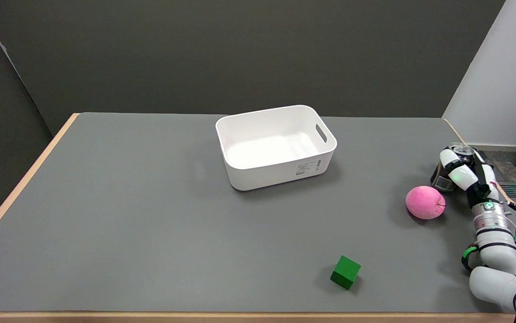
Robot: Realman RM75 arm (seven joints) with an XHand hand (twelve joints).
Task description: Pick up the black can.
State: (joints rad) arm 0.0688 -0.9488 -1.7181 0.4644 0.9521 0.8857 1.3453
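The black can stands upright near the table's right edge, its silver top showing. My right hand reaches in from the lower right and wraps around the can, its fingers reaching along the can's sides. Most of the can's body is hidden behind the fingers. Whether the can is off the table I cannot tell.
A pink ball lies just in front and to the left of the can. A white bin stands at the table's middle back, a green cube near the front. The table's right edge runs close to the can.
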